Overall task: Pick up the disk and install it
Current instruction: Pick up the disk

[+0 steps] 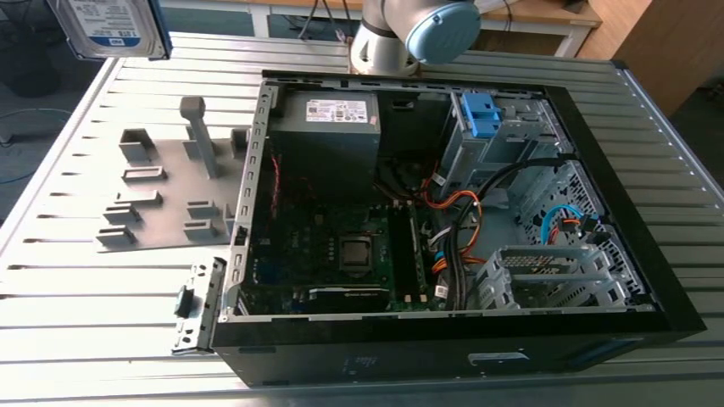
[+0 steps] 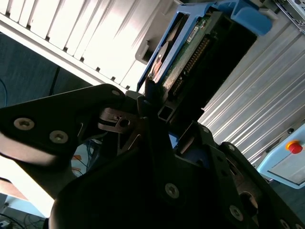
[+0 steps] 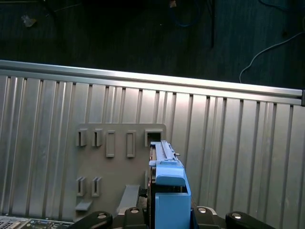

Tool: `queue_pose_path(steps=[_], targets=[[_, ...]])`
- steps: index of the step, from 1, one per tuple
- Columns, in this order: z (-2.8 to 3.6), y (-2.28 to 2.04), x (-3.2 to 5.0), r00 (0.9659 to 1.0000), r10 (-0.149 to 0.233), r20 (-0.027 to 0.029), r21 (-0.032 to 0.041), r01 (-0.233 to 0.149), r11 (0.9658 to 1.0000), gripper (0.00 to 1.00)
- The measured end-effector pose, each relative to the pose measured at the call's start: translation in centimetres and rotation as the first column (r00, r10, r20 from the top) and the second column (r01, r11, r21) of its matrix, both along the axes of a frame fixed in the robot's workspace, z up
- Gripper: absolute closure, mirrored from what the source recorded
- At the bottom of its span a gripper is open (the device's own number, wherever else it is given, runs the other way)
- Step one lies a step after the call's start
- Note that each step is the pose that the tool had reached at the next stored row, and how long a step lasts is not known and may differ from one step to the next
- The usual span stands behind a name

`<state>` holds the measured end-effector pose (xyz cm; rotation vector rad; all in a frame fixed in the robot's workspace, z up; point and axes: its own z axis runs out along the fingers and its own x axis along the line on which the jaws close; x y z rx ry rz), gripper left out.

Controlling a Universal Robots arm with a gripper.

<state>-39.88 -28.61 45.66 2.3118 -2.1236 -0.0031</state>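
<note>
The disk (image 1: 108,25) hangs in the air at the top of the exterior view's left, above the table's far corner. It is silver-grey with a blue-and-white label and a blue bracket. In the second wrist view my gripper (image 2: 156,102) is shut on one end of the disk (image 2: 188,47), which I see edge-on with its circuit board and connector showing. In the first wrist view the disk (image 3: 167,183) points out from the gripper, over the grey holder plate (image 3: 114,162) on the ribbed table.
An open black computer case (image 1: 633,254) lies on the ribbed metal table (image 1: 68,297). Inside are a grey power supply (image 1: 328,127), a silver drive cage with a blue latch (image 1: 481,114), cables and another silver cage (image 1: 554,275). The arm's base (image 1: 391,38) stands behind the case.
</note>
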Motion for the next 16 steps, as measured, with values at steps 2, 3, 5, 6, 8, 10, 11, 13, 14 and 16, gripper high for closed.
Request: queue_pose_path(steps=[2, 3, 5, 6, 8, 10, 11, 13, 14, 16], targets=[[0.10, 0.00, 0.00, 1.0000, 0.000, 0.0000, 0.0002, 0.000, 1.0000, 0.63], [0.16, 0.00, 0.00, 1.0000, 0.000, -0.0002, 0.0002, 0.000, 1.0000, 0.63], [0.25, 0.00, 0.00, 1.0000, 0.000, 0.0000, 0.0005, 0.000, 1.0000, 0.63], [0.30, 0.00, 0.00, 1.0000, 0.000, -0.0001, 0.0006, 0.000, 1.0000, 0.63], [0.40, 0.00, 0.00, 1.0000, 0.000, 0.0000, 0.0007, 0.000, 1.0000, 0.63], [0.50, 0.00, 0.00, 1.0000, 0.000, 0.0000, 0.0009, 0.000, 1.0000, 0.63], [0.55, 0.00, 0.00, 1.0000, 0.000, -0.0001, 0.0010, 0.000, 1.0000, 0.63], [0.65, 0.00, 0.00, 1.0000, 0.000, -0.0001, 0.0011, 0.000, 1.0000, 0.63], [0.70, 0.00, 0.00, 1.0000, 0.000, -0.0001, 0.0013, 0.000, 1.0000, 0.63], [0.80, 0.00, 0.00, 1.0000, 0.000, 0.0000, 0.0015, 0.000, 1.0000, 0.63]])
